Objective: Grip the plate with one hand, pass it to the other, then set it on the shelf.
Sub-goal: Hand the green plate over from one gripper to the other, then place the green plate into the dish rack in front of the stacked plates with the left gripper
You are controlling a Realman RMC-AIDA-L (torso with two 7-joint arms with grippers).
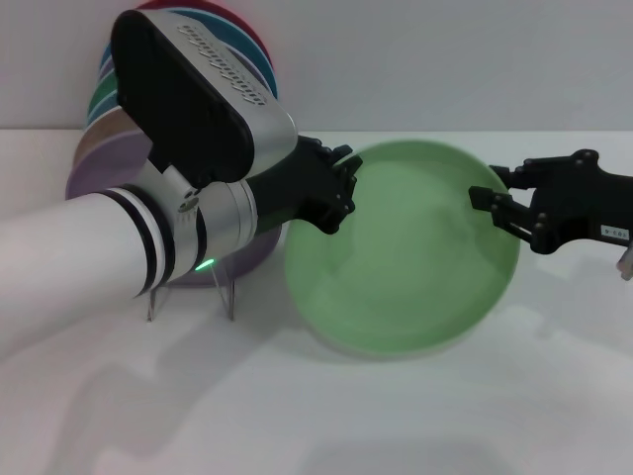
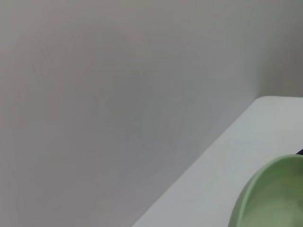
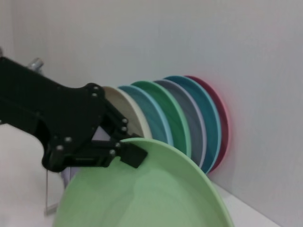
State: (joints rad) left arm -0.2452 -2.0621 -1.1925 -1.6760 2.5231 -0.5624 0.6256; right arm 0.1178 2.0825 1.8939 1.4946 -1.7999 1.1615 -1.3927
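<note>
The light mint-green plate hangs in the air above the table, its face tilted toward me. My left gripper, on the thick white arm with a green light, is shut on its left rim. My right gripper is opening at its right rim. In the right wrist view the plate fills the bottom, with the right gripper at its edge. A piece of the plate shows in the left wrist view. The wire shelf stands under my left forearm.
Several coloured plates stand upright in the rack against the back wall, among them a lilac one. My left forearm covers most of the rack. The white table stretches out in front of me.
</note>
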